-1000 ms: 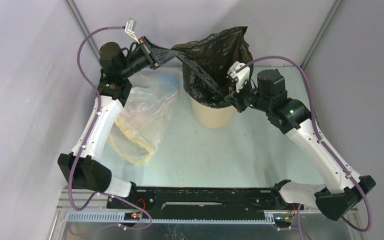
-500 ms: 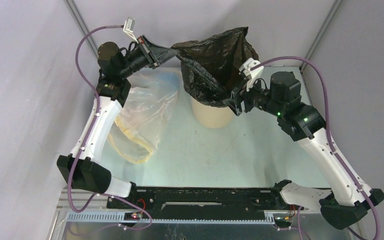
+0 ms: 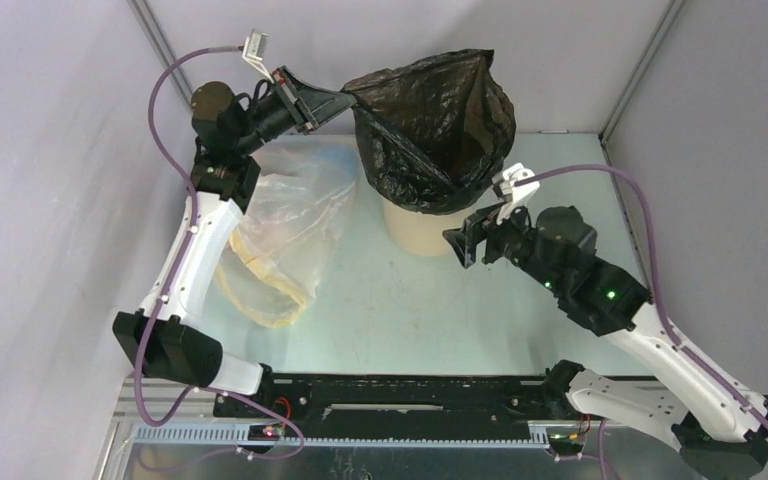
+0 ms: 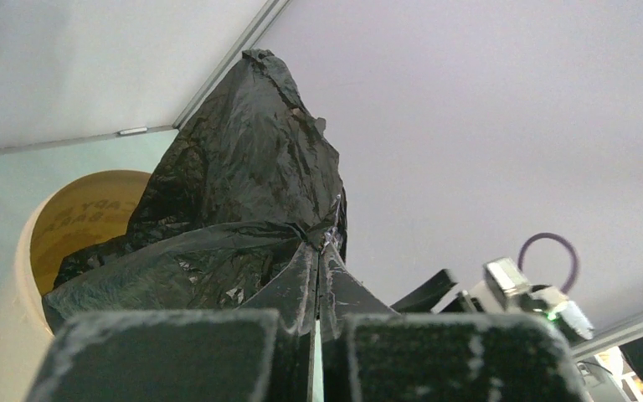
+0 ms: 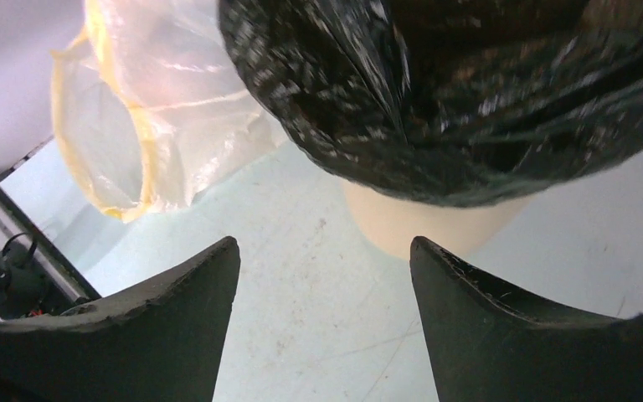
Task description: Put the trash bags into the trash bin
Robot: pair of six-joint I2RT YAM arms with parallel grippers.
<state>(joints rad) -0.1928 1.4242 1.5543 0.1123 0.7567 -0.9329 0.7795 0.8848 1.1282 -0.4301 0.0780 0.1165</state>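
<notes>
The black trash bag [image 3: 430, 130] hangs puffed up over the tan trash bin [image 3: 425, 232], its lower part draped over the rim. My left gripper [image 3: 345, 100] is shut on the bag's upper left edge and holds it up. In the left wrist view the pinched plastic [image 4: 243, 167] bunches at the gripper [image 4: 322, 247], with the bin [image 4: 17, 276] below on the left. My right gripper [image 3: 457, 245] stands open just right of the bin, apart from the bag. Its wrist view shows the gripper [image 5: 324, 243] holding nothing, with the bag [image 5: 469, 100] and the bin [image 5: 427, 222] ahead.
A translucent clear bag with yellow tints [image 3: 280, 230] lies on the table left of the bin, under the left arm; it also shows as the clear bag [image 5: 159, 109] in the right wrist view. Grey walls close off the back and sides.
My right gripper let go of the bag's right edge, opened, and drew back toward the near side. The left gripper kept its hold and lifted slightly.
</notes>
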